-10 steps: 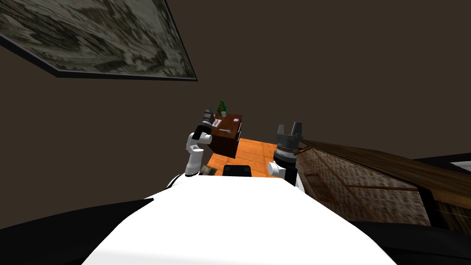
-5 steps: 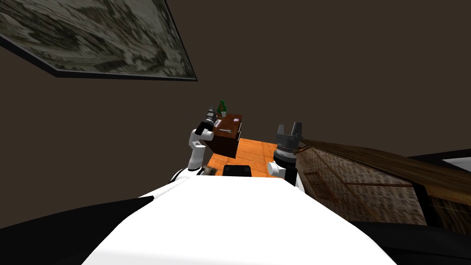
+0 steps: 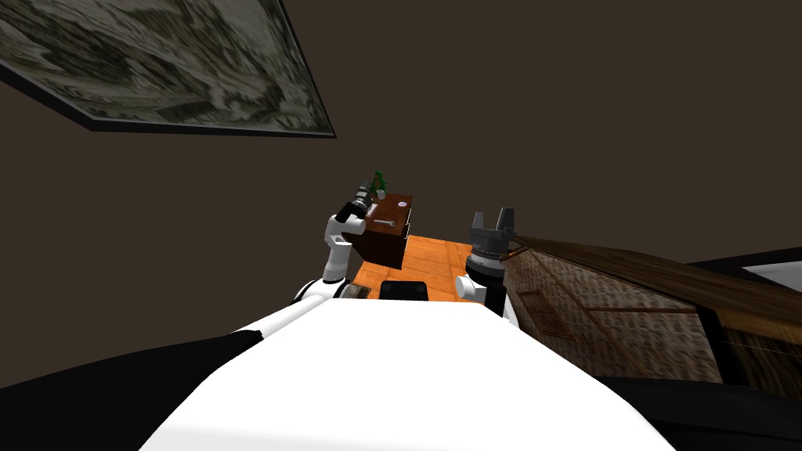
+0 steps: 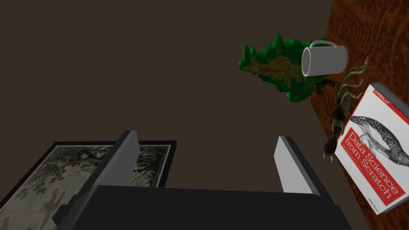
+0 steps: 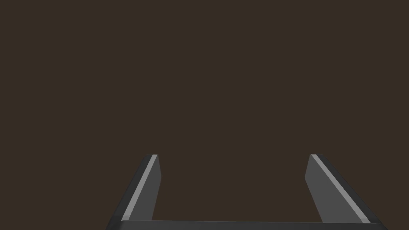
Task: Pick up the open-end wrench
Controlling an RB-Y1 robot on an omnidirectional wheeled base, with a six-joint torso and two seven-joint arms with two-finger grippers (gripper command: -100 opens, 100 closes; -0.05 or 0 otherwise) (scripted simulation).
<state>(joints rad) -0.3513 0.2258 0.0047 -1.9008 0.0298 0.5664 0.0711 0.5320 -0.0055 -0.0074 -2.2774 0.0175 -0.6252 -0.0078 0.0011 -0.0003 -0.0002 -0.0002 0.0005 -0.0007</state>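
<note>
Closer now to the open-end wrench (image 3: 383,223), which lies untouched on the dark wooden table (image 3: 382,247), the left gripper (image 3: 362,193) is still well short of it, jaws wide, empty. Grasping remains. The right gripper (image 3: 493,216) idles, equally wide.

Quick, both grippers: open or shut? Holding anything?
Left gripper: open, holding nothing.
Right gripper: open, holding nothing.

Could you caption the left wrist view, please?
Open left pincer, empty, near a white mug, green plant and red-and-white book.
</note>
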